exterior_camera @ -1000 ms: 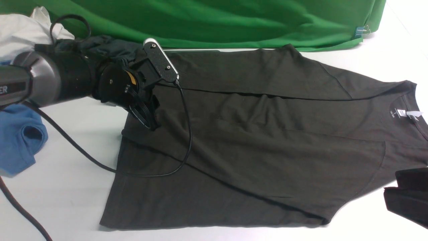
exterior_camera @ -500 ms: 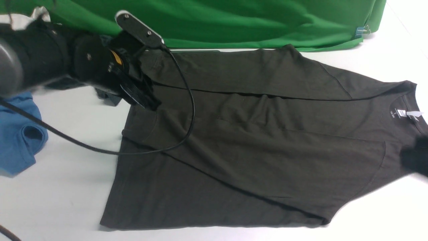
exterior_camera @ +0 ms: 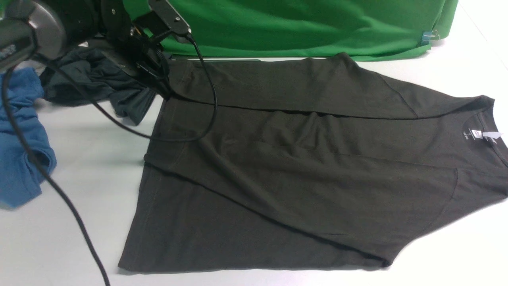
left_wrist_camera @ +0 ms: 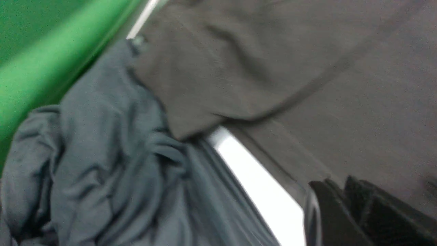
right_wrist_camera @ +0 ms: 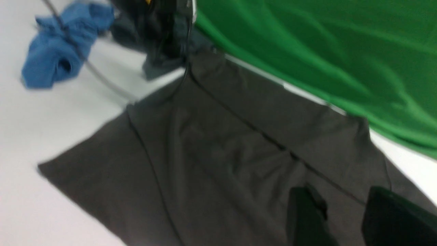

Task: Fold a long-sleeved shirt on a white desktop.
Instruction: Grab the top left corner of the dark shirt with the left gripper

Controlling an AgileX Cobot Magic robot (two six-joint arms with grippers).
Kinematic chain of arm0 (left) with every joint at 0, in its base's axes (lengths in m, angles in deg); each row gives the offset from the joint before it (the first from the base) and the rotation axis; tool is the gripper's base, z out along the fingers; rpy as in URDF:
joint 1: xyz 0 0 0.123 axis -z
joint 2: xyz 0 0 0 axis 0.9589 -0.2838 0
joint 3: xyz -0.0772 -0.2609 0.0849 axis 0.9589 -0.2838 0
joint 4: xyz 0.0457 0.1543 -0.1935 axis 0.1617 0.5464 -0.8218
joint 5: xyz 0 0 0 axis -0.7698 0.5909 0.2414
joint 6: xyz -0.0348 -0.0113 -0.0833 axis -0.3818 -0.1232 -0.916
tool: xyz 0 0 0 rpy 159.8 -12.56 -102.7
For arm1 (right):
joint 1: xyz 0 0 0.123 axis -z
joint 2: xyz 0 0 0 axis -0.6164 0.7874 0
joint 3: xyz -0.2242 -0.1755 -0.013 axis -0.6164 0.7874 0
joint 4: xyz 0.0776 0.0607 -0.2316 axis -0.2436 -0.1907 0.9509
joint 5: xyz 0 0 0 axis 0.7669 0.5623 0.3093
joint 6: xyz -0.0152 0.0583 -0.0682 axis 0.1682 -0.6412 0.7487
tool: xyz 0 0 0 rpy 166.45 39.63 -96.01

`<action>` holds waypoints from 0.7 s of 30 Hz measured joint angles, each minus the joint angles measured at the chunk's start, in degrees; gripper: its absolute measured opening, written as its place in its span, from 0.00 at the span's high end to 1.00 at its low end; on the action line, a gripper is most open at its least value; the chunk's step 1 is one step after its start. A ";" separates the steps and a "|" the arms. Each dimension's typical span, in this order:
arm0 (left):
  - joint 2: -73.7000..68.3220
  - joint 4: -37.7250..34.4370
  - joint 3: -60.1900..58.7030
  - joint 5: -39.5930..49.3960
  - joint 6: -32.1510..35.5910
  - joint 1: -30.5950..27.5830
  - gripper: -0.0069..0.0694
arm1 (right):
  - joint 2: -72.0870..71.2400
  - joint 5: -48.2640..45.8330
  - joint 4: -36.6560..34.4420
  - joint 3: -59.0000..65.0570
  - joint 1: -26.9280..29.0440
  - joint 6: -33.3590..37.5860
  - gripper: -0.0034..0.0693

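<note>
left claw (exterior_camera: 162, 88) at long-sleeved shirt (exterior_camera: 301, 167) far-left corner — grip unclear | right claw (right_wrist_camera: 341, 208) spread open | white desktop (exterior_camera: 436, 262) along near hem

Inside the collar of the shirt (exterior_camera: 301, 167) we read a white neck print (exterior_camera: 469, 136): a small logo mark too fine to make out, under it a single letter S, and below that one more line too small to read. Just beside it a white tag (exterior_camera: 491, 136) sticks out, and we can read nothing on it. On the grey shell of the left arm (exterior_camera: 27, 28) we see a few white letters, too blurred to read.
</note>
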 joint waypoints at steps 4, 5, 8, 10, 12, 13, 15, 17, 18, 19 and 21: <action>-3.47 -2.39 3.50 -1.49 -2.54 -1.20 0.57 | 0.00 -1.61 0.00 0.00 0.00 0.15 0.63; -4.60 -3.96 4.57 -1.71 -4.52 -1.33 0.49 | 0.00 -1.88 0.06 0.00 0.00 0.34 0.63; -5.65 -5.50 5.64 -1.71 -5.77 -1.33 0.41 | 0.00 -1.98 0.06 0.00 0.00 0.52 0.63; -6.56 -5.66 6.00 -2.15 -3.18 -1.33 0.38 | 0.00 -1.85 0.18 0.00 0.00 0.58 0.63; -6.85 -4.15 6.00 -2.03 3.94 -1.33 0.38 | 0.00 -1.72 0.18 0.00 0.00 0.81 0.63; -6.90 -3.24 6.00 -1.48 10.67 -1.33 0.38 | 0.00 -1.72 0.18 0.00 0.00 1.11 0.63; -6.92 -1.96 6.00 -0.70 24.45 -1.33 0.39 | 0.00 -1.58 0.25 0.00 0.00 1.77 0.63; -7.02 -1.84 6.00 -0.63 30.88 -1.33 0.39 | 0.00 -1.55 0.25 0.00 0.00 1.99 0.63; -7.25 -1.73 6.00 -1.47 37.06 -1.33 0.39 | 0.00 -1.55 0.25 0.00 0.00 2.18 0.63; -7.25 -1.73 6.00 -1.47 37.68 -1.33 0.39 | 0.00 -1.55 0.25 0.00 0.00 2.18 0.63; -8.07 -1.73 6.04 -4.76 42.69 -1.33 0.39 | 0.00 -1.43 0.25 0.00 0.00 2.35 0.63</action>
